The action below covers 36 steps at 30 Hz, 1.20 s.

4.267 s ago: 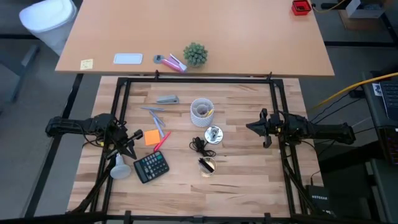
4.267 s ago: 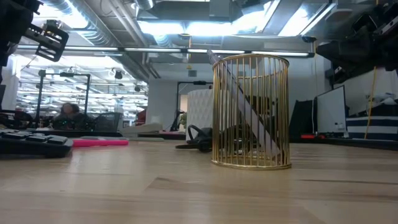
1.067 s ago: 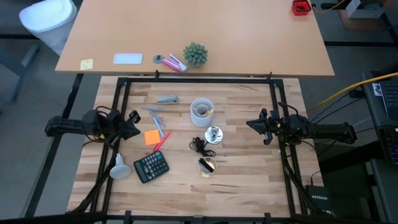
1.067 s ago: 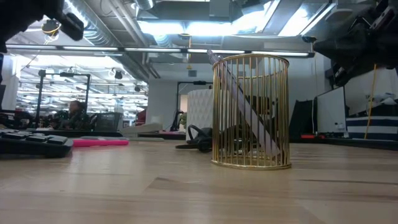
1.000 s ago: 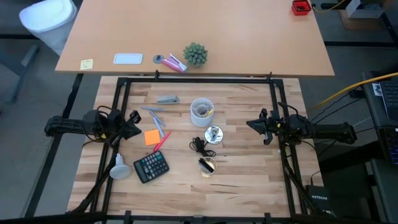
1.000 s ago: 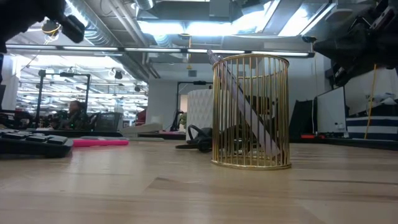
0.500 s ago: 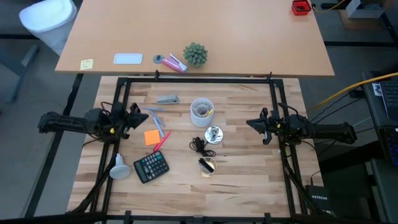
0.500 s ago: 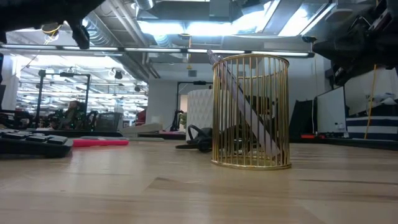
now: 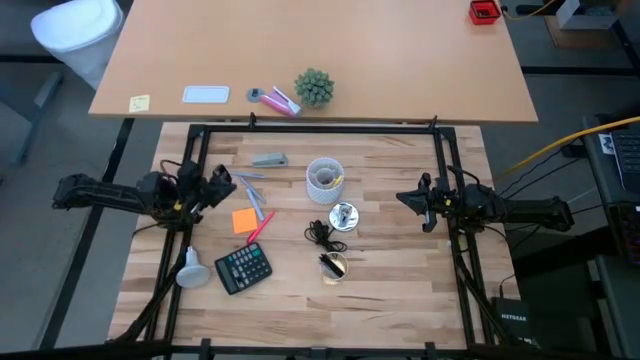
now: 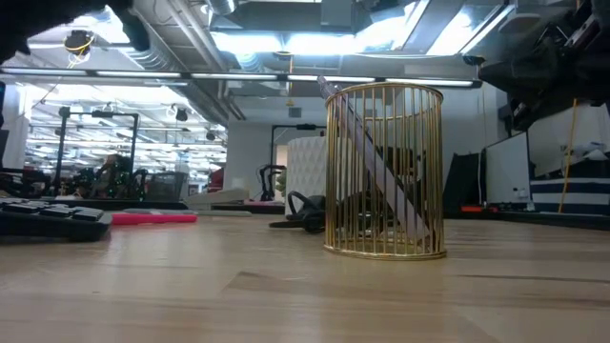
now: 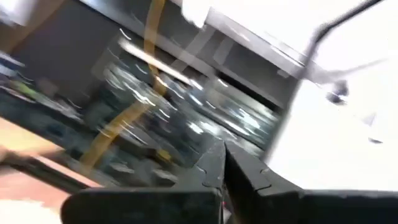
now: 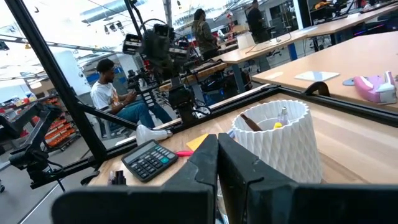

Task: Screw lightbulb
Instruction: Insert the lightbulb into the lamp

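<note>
The white lightbulb (image 9: pixel 190 268) lies on its side on the wooden table near its left edge, beside the black calculator (image 9: pixel 243 267); it also shows in the right wrist view (image 12: pixel 151 132). The round silver socket (image 9: pixel 343 216) with its black cord (image 9: pixel 318 232) sits at mid table. My left gripper (image 9: pixel 226 183) is shut and empty, raised above the table farther back than the bulb. My right gripper (image 9: pixel 424 206) is shut and empty, raised at the right, level with the socket.
A white ribbed cup (image 9: pixel 325 180) stands behind the socket. A gold wire basket (image 9: pixel 333 266) stands in front of it, and fills the middle of the low view (image 10: pixel 384 171). An orange note (image 9: pixel 244 221), a pink pen (image 9: pixel 258 228) and grey tools (image 9: pixel 268 159) lie at the left. A black frame (image 9: pixel 320 128) rims the table.
My left gripper has gone up and toward the table's far edge, away from the bulb and calculator, staying shut. In the low view it has risen almost out of the picture's top. The bulb has stayed where it was.
</note>
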Tool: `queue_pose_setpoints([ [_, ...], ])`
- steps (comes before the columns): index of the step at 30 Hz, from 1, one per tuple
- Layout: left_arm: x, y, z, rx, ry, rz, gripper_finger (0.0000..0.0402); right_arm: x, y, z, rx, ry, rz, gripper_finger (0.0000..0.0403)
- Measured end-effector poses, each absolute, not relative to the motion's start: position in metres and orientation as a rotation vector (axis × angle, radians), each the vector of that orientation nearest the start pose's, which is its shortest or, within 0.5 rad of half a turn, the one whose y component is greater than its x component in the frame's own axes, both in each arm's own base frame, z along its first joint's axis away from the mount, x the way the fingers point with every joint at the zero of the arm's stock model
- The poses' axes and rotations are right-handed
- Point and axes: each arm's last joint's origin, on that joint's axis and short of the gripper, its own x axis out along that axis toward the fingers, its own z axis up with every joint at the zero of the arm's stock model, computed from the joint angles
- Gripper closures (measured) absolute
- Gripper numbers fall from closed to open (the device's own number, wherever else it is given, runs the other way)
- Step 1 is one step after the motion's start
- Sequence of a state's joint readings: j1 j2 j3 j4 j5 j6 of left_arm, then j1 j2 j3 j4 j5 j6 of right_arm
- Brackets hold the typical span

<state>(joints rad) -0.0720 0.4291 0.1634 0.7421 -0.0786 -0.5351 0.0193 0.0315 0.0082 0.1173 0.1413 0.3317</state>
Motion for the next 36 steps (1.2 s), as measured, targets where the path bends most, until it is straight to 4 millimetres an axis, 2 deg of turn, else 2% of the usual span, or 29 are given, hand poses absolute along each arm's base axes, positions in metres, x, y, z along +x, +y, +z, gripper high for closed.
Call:
queue_pose_setpoints([
  [3, 0.129, -0.010, 0.259, -0.650, -0.313, -0.189, 0.0402, 0.098, -0.002, 0.175, 0.339, -0.114, -0.106, 0.0391],
  [7, 0.144, -0.014, 0.271, -0.776, 0.004, -0.211, 0.0401, 0.098, -0.002, 0.175, 0.339, -0.114, -0.105, 0.0391],
  [12, 0.153, -0.022, 0.285, -0.939, 0.406, -0.220, 0.0402, 0.098, -0.002, 0.175, 0.339, -0.115, -0.105, 0.0391],
  [15, 0.158, -0.029, 0.287, -1.101, 0.617, -0.202, 0.0402, 0.098, -0.002, 0.175, 0.339, -0.114, -0.104, 0.0391],
  [19, 0.163, -0.047, 0.280, -1.364, 0.912, -0.172, 0.0402, 0.099, -0.002, 0.175, 0.338, -0.109, -0.096, 0.0391],
  [22, 0.166, -0.068, 0.271, -1.578, 1.173, -0.124, 0.0402, 0.099, -0.001, 0.173, 0.337, -0.091, -0.081, 0.0391],
  [25, 0.165, -0.090, 0.263, -1.713, 1.429, -0.038, 0.0402, 0.099, -0.001, 0.173, 0.336, -0.084, -0.057, 0.0391],
  [30, 0.158, -0.122, 0.250, -1.760, 1.704, 0.139, 0.0402, 0.099, 0.000, 0.173, 0.335, -0.076, -0.028, 0.0391],
  [36, 0.150, -0.148, 0.233, -1.698, 1.863, 0.321, 0.0401, 0.099, 0.000, 0.170, 0.334, -0.045, -0.033, 0.0391],
])
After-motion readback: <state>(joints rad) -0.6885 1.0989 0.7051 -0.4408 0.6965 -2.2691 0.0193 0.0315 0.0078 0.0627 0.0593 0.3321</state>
